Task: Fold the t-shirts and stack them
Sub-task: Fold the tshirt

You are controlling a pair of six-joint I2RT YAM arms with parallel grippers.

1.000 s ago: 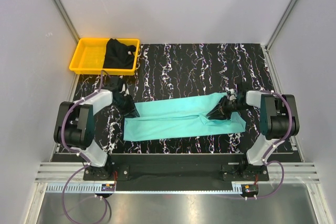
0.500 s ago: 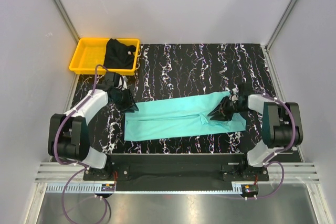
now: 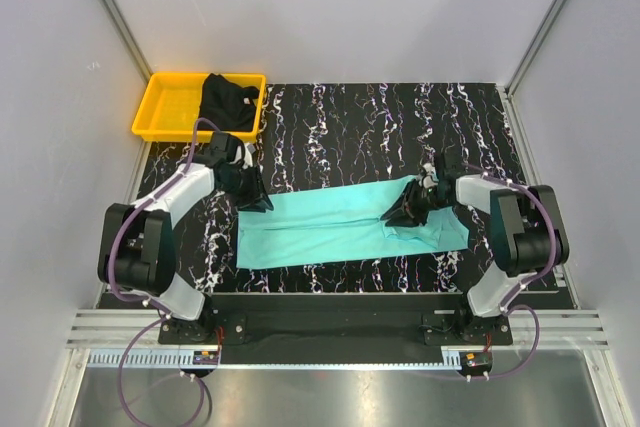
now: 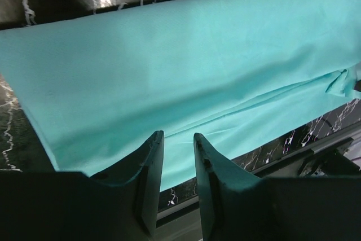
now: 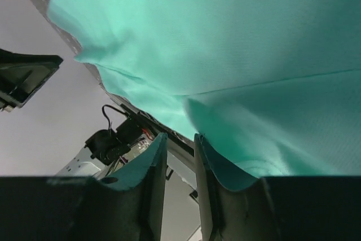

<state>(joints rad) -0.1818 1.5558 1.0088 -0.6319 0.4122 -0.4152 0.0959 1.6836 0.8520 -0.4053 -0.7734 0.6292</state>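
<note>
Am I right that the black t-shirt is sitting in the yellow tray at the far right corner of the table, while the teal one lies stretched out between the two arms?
Not quite: the top external view shows the yellow tray, holding the black t-shirt, at the far left corner. The teal t-shirt does lie stretched out between the arms.

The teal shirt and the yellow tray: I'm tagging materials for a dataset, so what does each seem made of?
The turquoise-teal cloth t-shirt looks like soft matte knit fabric, probably cotton: it folds and creases. The yellow rectangular tray looks like rigid moulded plastic, with a faintly glossy, gridded floor.
</note>
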